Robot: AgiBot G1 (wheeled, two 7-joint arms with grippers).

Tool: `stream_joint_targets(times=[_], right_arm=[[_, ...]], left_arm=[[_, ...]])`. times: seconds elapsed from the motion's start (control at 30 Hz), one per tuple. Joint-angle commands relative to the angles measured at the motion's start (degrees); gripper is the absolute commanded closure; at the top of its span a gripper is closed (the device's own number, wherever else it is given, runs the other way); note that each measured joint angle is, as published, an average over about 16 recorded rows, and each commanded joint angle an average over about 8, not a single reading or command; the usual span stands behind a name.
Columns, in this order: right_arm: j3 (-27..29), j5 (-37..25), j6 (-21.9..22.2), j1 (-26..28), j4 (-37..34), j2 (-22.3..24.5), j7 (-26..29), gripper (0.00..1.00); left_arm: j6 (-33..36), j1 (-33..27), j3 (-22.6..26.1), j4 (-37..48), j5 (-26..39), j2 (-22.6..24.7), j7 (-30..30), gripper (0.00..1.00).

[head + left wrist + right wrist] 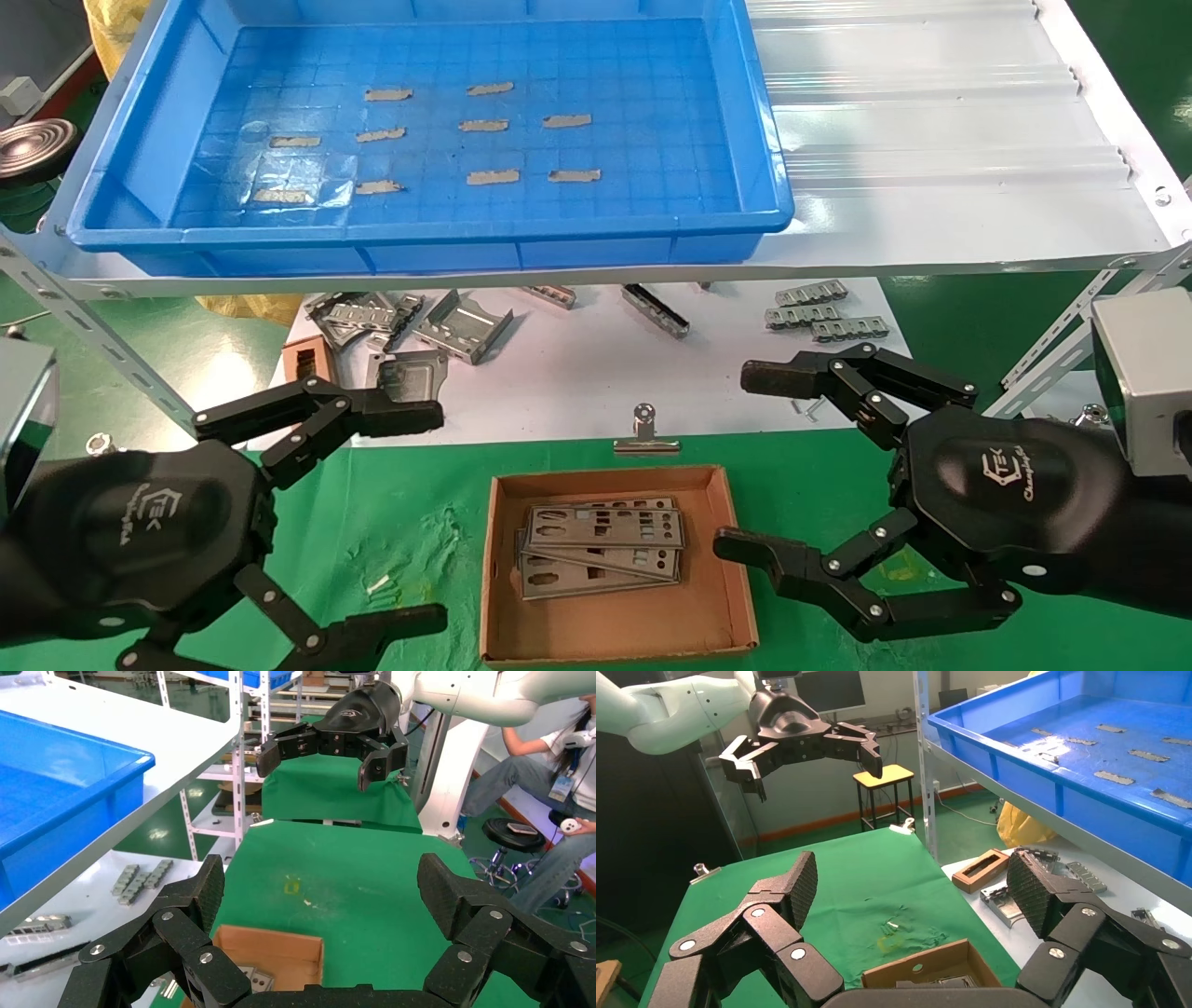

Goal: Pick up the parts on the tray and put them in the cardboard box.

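Observation:
The blue tray (130,168) stands on the white shelf and holds only short grey tape strips (492,176); no plates lie in it. Several silver-grey punched plates (601,545) are stacked in the brown cardboard box (615,629) on the green cloth. My left gripper (424,513) is open and empty, hovering left of the box. My right gripper (754,461) is open and empty, hovering right of the box. The box corner shows in the left wrist view (281,952) and in the right wrist view (926,966).
Folded metal brackets (461,326) and linked clips (819,312) lie on the white sheet under the shelf. A small brown frame piece (305,359) sits at its left edge. A metal binder clip (644,433) lies just behind the box. Slotted shelf posts (93,345) flank both arms.

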Motion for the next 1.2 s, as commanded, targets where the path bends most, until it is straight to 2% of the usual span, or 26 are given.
stream_joint_targets(times=[0.03, 1.2], right_arm=[[0.0, 0.0, 0.0, 0.0, 0.0, 0.0, 0.0, 0.0], [0.0, 0.0, 0.0, 0.0, 0.0, 0.0, 0.0, 0.0]], left_arm=[[0.0, 0.0, 0.0, 0.01, 0.0, 0.0, 0.0, 0.0], [0.0, 0.0, 0.0, 0.01, 0.0, 0.0, 0.0, 0.0]])
